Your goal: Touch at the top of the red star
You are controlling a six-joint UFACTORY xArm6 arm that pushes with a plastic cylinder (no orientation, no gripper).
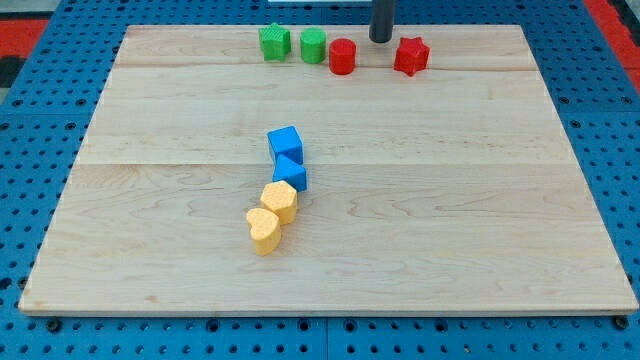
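The red star (411,55) sits near the view's top edge of the wooden board (480,200), right of centre. My tip (381,38) is the lower end of a dark rod coming down from the view's top. It stands just to the left of the red star and slightly higher in the view, with a small gap between them. A red cylinder (343,56) lies to the tip's lower left.
A green star-like block (274,42) and a green cylinder (313,45) stand left of the red cylinder. A blue cube, a blue triangle and two yellow blocks (271,215) form a chain at the board's middle. A blue pegboard (40,120) surrounds the board.
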